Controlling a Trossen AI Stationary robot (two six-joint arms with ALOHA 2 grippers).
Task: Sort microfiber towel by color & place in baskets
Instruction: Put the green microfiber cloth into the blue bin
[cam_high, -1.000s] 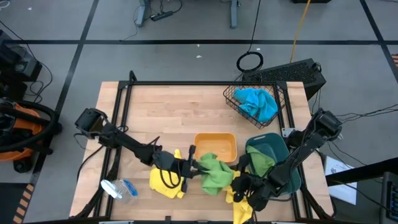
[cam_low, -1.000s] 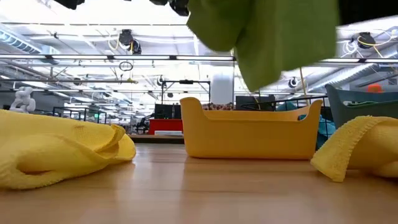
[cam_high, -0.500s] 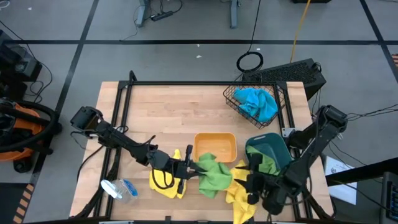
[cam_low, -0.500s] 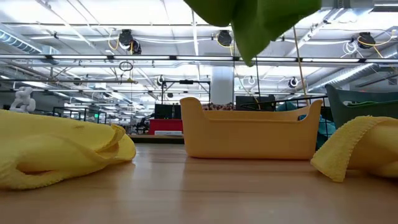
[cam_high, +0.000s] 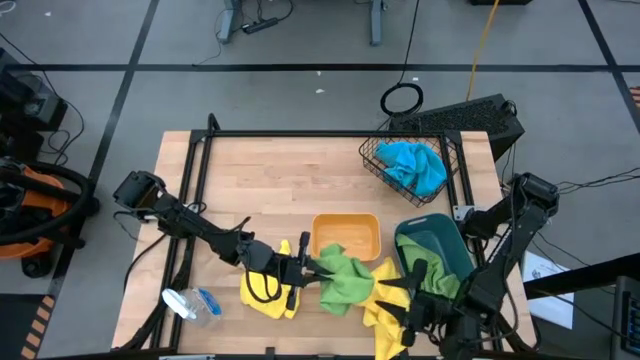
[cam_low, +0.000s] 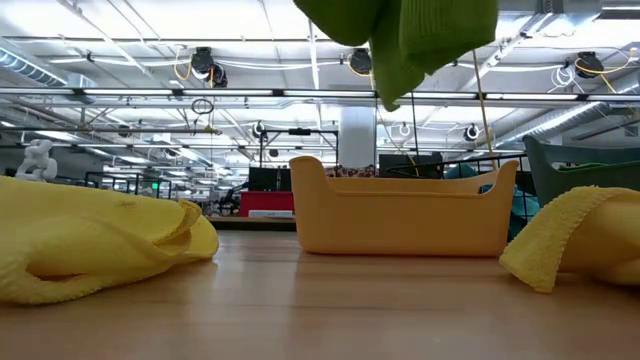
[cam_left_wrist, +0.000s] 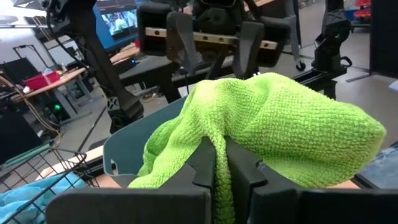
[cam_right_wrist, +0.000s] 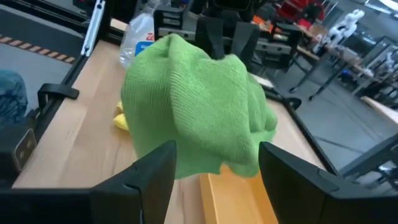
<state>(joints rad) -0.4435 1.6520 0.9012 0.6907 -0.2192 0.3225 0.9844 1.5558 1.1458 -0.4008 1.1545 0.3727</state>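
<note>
My left gripper (cam_high: 308, 268) is shut on a green towel (cam_high: 342, 280) in front of the near rim of the orange bin (cam_high: 347, 232); the low view shows the green towel (cam_low: 400, 30) up in the air. My right gripper (cam_high: 404, 303) is open, faces that towel from the right and stands apart from it, with its fingers (cam_right_wrist: 155, 171) wide in its wrist view. The teal bin (cam_high: 432, 240) has green cloth inside. The black wire basket (cam_high: 385, 160) holds a blue towel (cam_high: 415, 165). Two yellow towels (cam_high: 266, 292) (cam_high: 385, 312) lie on the table. My left gripper pinches a bunched fold of the green towel (cam_left_wrist: 219, 134) between its two fingers (cam_left_wrist: 202, 163). The fingers come level from the table's left side. The towel is lifted clear and drapes in folds over and past the fingertips, slack.
A clear spray bottle (cam_high: 190, 303) lies near the table's near left corner. The orange bin (cam_low: 405, 215) stands between the two yellow towels (cam_low: 90, 240) (cam_low: 580, 235) in the low view. Bare wood stretches across the table's far left part (cam_high: 270, 170).
My right gripper has drawn back from the green towel toward the table's near right corner. The green towel has risen in my left gripper's hold; its hanging end shows higher in the low view than a second ago.
</note>
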